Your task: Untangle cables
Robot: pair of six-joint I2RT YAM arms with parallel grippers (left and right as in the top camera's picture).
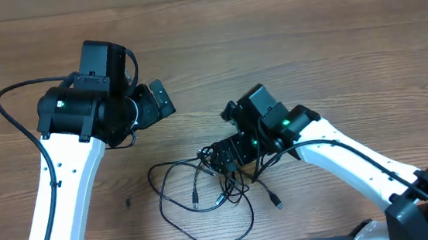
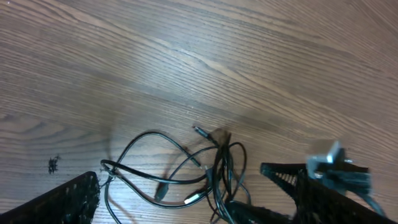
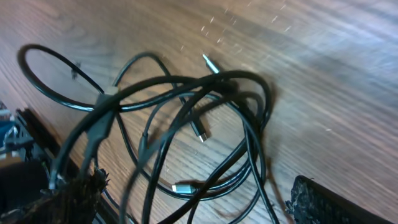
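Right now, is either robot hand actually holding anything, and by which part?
Nothing is held. The left gripper is open and hangs apart from the cables. The right gripper is wide open over them, a finger on either side, pinching none.

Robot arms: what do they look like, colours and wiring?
The left arm and right arm have white links, black joint housings with green lights, and a black cable alongside. The left pincer and right pincer are black.

Glossy black rubbery cables [image 3: 252, 127] with silver metal plug tips [image 3: 185, 186] lie on a matt, grained wooden table [image 1: 307, 34].
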